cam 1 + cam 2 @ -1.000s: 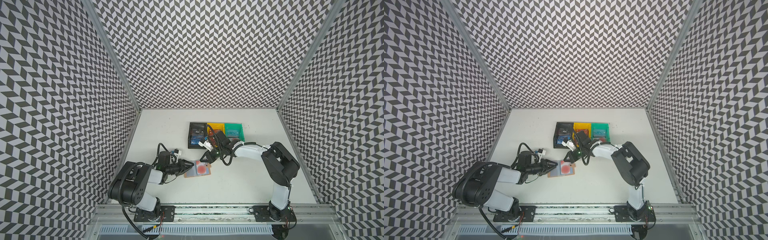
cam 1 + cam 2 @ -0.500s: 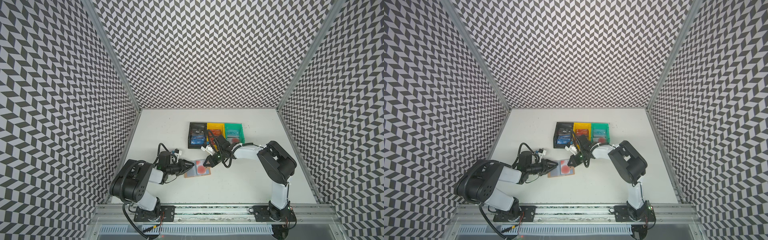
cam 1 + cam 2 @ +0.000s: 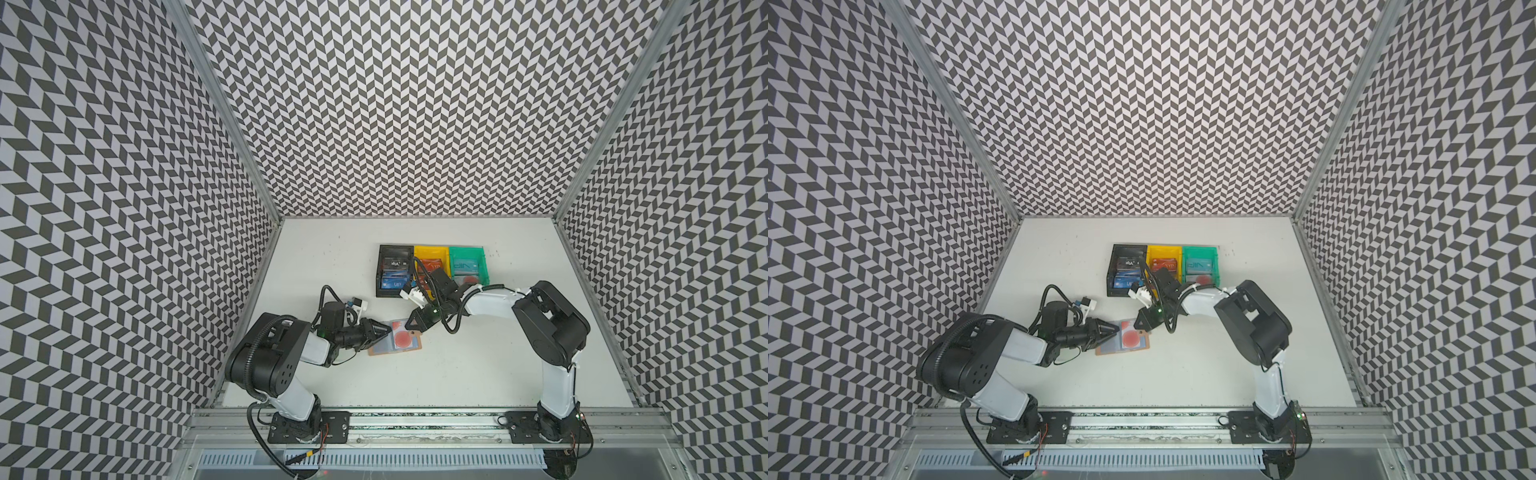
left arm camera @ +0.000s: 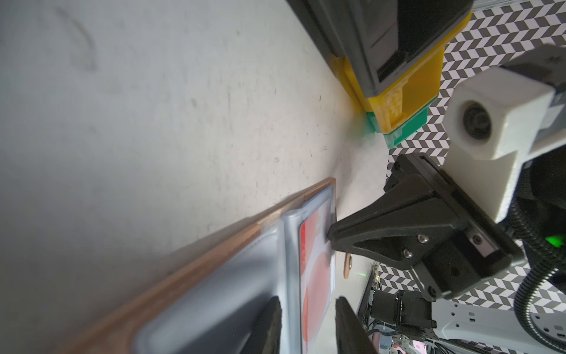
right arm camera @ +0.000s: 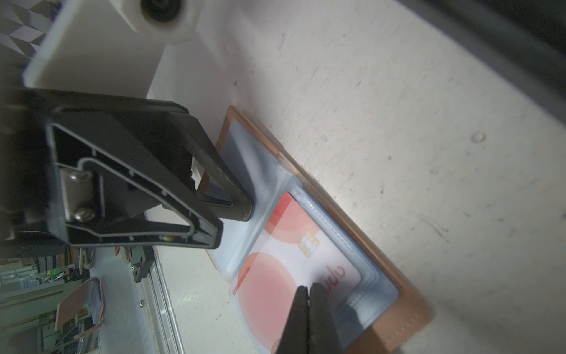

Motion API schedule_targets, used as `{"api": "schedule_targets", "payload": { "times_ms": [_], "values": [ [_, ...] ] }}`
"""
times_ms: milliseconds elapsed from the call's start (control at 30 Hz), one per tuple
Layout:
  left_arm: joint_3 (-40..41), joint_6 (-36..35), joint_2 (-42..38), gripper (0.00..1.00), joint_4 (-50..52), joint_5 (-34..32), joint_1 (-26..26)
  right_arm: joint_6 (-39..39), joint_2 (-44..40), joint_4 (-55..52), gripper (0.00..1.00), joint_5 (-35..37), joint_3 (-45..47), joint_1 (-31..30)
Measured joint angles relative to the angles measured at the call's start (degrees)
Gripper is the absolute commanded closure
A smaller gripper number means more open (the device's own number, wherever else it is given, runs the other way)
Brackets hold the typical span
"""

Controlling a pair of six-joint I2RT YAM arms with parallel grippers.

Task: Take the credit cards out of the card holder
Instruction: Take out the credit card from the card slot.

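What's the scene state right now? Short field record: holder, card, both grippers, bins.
holder: tan leather-like book-style card holder, lying open on the white table
card: white plastic card with red circles, in the holder's pale blue clear sleeve
left gripper: jaws apart, appears to press on the holder's other sleeve
right gripper: shut, tips on the white card
bins: black plastic bin, yellow bin, green bin in a row beyond the holder, VIP cards inside

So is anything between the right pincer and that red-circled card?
Only the card holder's clear sleeve, which covers much of the white card. The shut right pincer rests on it; bare card or sleeve beneath, I cannot tell.
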State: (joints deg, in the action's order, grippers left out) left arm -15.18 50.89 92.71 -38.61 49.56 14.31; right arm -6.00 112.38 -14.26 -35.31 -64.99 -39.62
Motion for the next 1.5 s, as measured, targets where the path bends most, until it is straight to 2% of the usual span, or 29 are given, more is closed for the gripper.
{"api": "schedule_targets", "payload": {
  "times_ms": [500, 933, 1500],
  "values": [
    [0.07, -0.02, 0.31, 0.67, -0.76, 0.22, 0.09, 0.57, -1.18, -1.18, 1.0, 4.17, 0.46, 0.04],
    [0.15, -0.04, 1.4, 0.68, -1.77, 0.17, 0.7, 0.55, -1.53, -0.17, 1.0, 4.24, 1.36, -0.46],
    [0.15, -0.22, 2.89, 0.79, -2.38, 0.24, 0.72, 0.55, -1.2, -0.02, 1.0, 4.0, 1.05, -0.76]
  ]
}}
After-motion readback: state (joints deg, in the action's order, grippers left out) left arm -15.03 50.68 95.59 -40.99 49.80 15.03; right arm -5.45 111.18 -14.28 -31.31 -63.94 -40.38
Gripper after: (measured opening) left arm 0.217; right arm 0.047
